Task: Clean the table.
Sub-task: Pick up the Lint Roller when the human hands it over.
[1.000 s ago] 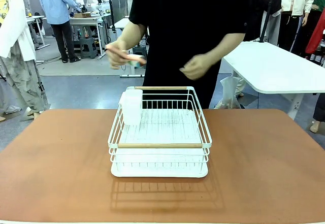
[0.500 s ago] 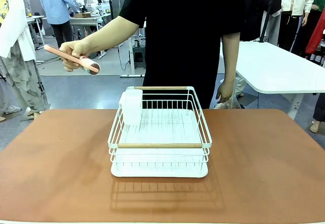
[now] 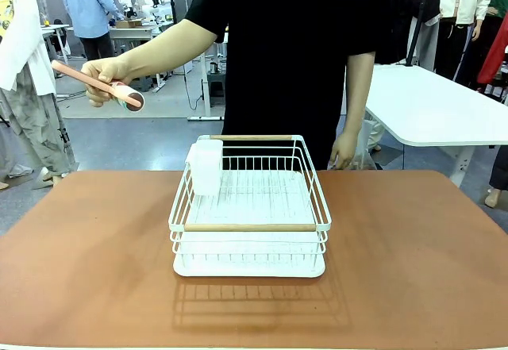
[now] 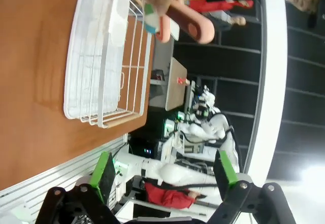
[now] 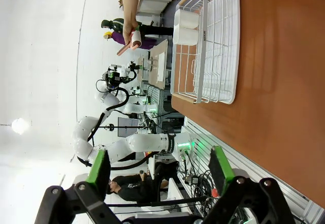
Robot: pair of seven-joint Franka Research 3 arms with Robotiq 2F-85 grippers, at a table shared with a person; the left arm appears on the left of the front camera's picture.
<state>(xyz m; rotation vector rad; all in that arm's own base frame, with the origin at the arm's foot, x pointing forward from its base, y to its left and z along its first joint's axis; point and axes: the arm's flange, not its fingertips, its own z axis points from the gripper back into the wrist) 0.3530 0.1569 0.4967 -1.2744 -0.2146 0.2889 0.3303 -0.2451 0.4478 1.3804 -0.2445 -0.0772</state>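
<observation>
The table (image 3: 413,255) has a reddish-brown top, and a white wire dish rack (image 3: 248,227) stands at its middle. Across it a person holds a pink-handled roller (image 3: 99,84) in one hand, up in the air beyond the far left of the rack. The other hand (image 3: 344,153) hangs by the table's far edge. In the left wrist view my left gripper (image 4: 165,170) is open and holds nothing, off the table (image 4: 30,82) and well short of the rack (image 4: 101,66) and the roller (image 4: 190,26). My right gripper (image 5: 159,168) is open too, away from the rack (image 5: 208,46).
A white cup holder (image 3: 206,166) hangs on the rack's far left corner. A smaller white table (image 3: 429,104) stands behind on the right. Wide bare tabletop lies on both sides of the rack and in front of it.
The person's hand with the roller has swung from in front of the body out to the picture's left. The other hand has dropped to the table's far edge.
</observation>
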